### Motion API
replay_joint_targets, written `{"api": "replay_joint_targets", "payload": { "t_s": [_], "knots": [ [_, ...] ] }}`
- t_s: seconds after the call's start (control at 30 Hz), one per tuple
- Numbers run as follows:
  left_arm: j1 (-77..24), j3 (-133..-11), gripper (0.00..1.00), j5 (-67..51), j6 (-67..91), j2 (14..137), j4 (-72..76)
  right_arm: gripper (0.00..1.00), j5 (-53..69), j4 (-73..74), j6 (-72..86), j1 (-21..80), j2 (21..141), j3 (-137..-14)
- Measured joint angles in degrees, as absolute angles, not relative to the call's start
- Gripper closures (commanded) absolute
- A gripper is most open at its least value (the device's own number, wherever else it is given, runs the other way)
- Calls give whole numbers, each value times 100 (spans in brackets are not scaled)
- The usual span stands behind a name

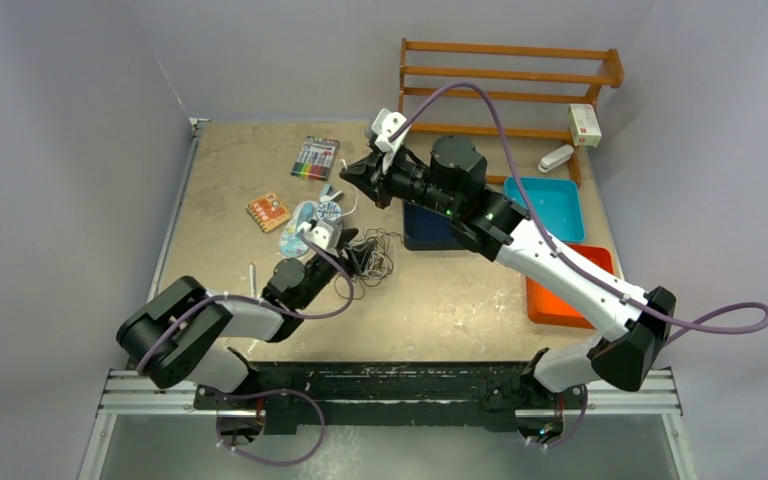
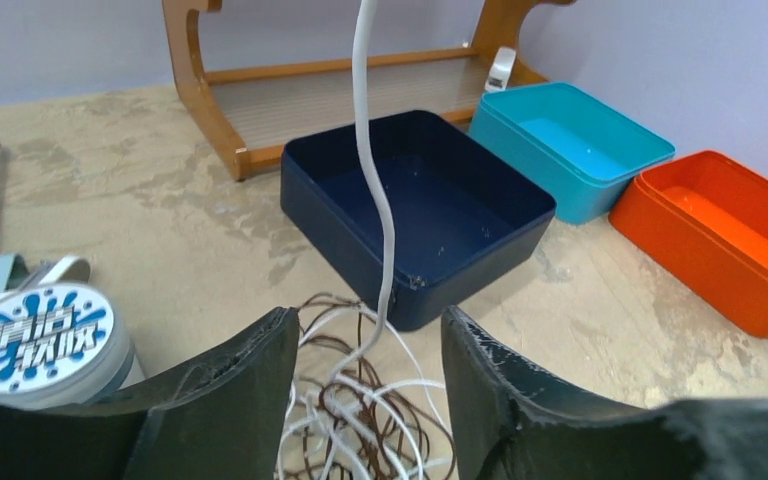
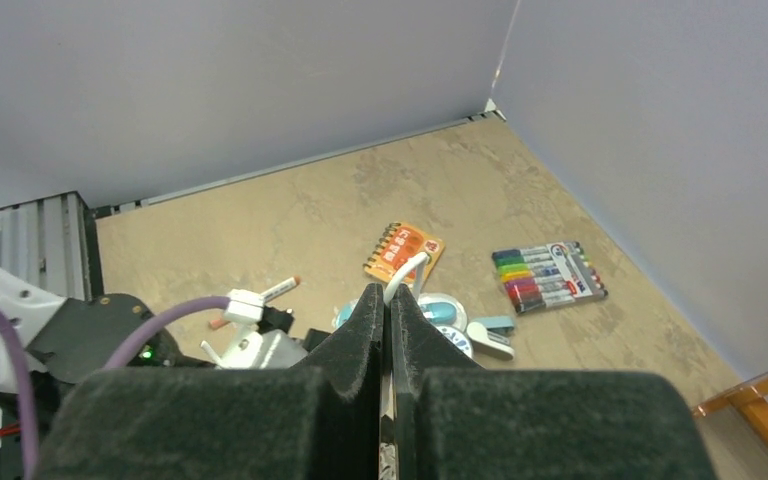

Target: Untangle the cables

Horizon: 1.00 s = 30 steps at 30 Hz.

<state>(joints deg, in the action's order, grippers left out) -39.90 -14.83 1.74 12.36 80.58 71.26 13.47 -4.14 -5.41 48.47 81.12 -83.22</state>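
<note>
The cables [image 1: 373, 256] lie as a curly heap of thin white and dark brown cords [image 2: 360, 410] on the table in front of a navy bin. My left gripper [image 2: 365, 322] is low over the heap and open, one black finger on each side, with cords lying loose between them. One white cable [image 2: 375, 180] rises straight up out of the heap. It ends in my right gripper [image 3: 389, 298], raised above the table's middle [image 1: 352, 172] and shut on it, so a short white loop [image 3: 407, 268] pokes out past the fingertips.
Behind the heap stands the navy bin [image 2: 460, 270], with a teal bin [image 2: 570, 150] and an orange bin [image 2: 720, 230] to its right. A wooden rack [image 1: 510, 70] holds a stapler and a small box. A marker pack [image 1: 315, 157], notebook [image 1: 268, 211] and round tub [image 2: 40, 340] lie left.
</note>
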Motion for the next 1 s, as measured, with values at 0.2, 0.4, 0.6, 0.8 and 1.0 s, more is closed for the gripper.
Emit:
{"api": "replay_joint_targets", "payload": {
  "t_s": [0.2,0.4,0.6,0.8,1.0],
  "knots": [
    [-3990,-1791,64,189,1262,9011,7909,100,1610,-421,-499,4847,7990,-8322],
    [-3990,-1885,71,193,1435,10027,8440,100,1822,-499,-467,4847,7599,-8322],
    [-3990,-1885,77,193,1643,10462,8613,100,2060,-508,-456,4847,7249,-8403],
    [-3990,-1881,77,268,1680,10468,8600,100,2086,-405,-550,4847,6969,-8661],
    [-4001,-1809,77,386,1629,10453,8580,100,2001,-174,-766,4847,6783,-8949]
  ]
}}
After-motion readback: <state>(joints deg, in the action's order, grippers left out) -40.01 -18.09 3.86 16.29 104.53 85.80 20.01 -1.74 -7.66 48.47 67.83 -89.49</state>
